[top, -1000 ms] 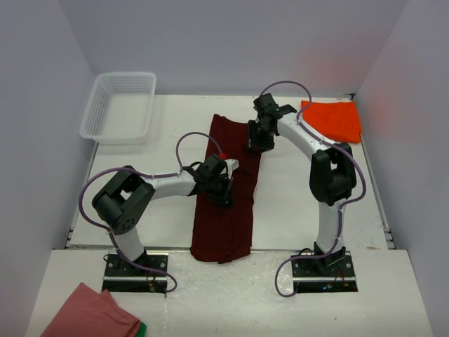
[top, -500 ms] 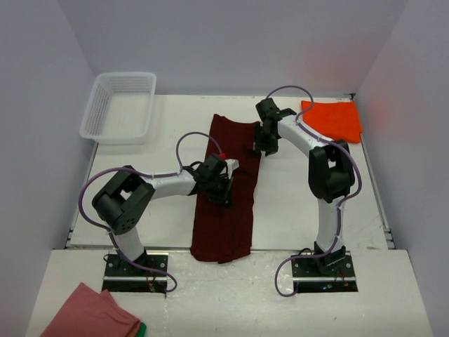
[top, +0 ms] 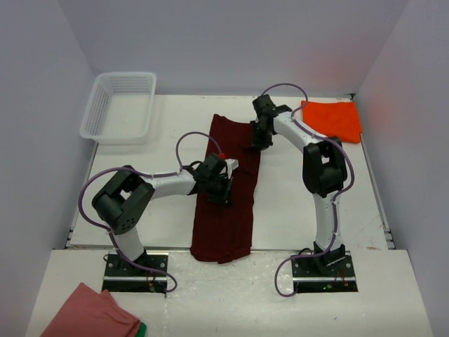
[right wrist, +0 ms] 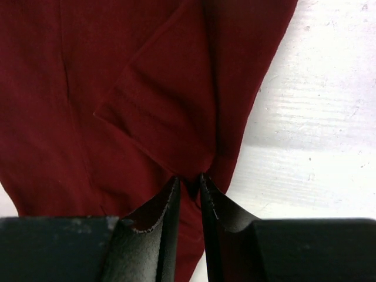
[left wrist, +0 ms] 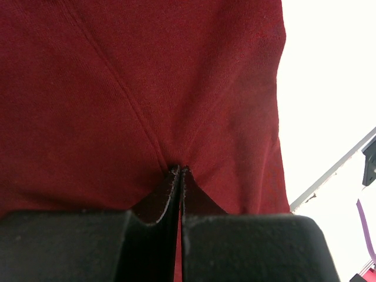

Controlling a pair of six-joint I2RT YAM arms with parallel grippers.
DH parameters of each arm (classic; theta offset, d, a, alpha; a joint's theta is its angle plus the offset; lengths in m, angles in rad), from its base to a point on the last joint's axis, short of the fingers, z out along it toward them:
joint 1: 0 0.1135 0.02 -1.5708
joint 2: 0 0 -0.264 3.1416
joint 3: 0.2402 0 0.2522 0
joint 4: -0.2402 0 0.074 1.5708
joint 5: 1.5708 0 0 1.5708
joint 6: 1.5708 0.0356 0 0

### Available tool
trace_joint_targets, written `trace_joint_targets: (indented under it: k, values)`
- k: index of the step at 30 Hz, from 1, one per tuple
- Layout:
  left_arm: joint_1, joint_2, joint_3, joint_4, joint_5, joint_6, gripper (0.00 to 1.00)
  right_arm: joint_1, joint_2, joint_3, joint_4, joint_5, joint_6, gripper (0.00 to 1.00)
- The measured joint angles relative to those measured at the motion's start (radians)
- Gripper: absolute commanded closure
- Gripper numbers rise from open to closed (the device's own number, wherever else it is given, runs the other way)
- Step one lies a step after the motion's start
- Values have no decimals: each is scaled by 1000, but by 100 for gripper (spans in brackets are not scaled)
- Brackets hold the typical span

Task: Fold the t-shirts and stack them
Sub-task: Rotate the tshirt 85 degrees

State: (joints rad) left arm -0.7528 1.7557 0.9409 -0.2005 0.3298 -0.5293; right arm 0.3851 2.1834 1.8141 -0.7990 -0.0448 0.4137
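Observation:
The dark maroon t-shirt (top: 226, 210) lies as a long folded strip down the middle of the table. My left gripper (top: 224, 199) is shut, pinching a pucker of it near its middle (left wrist: 179, 170). My right gripper (top: 258, 144) is at the strip's far right edge, slightly open around a fold of the maroon fabric (right wrist: 189, 179) beside a turned-over sleeve (right wrist: 158, 111). The bright orange-red t-shirt (top: 333, 119) lies folded at the far right corner, apart from both grippers.
A white mesh basket (top: 119, 105) stands at the far left. A salmon-pink cloth with a green edge (top: 91, 316) lies off the table at the near left. The table's right edge (top: 375, 189) runs close to the right wall.
My right wrist has shifted slightly along the shirt's far right edge, and its elbow has swung a little left. The left arm and the shirt's near part have not moved.

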Motion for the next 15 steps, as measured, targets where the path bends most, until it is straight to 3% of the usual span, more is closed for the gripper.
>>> trace_joint_targets:
  k: [15]
  values:
    - [0, 6, 10, -1, 12, 0, 100, 26, -2, -44, -5, -171, -24, 67]
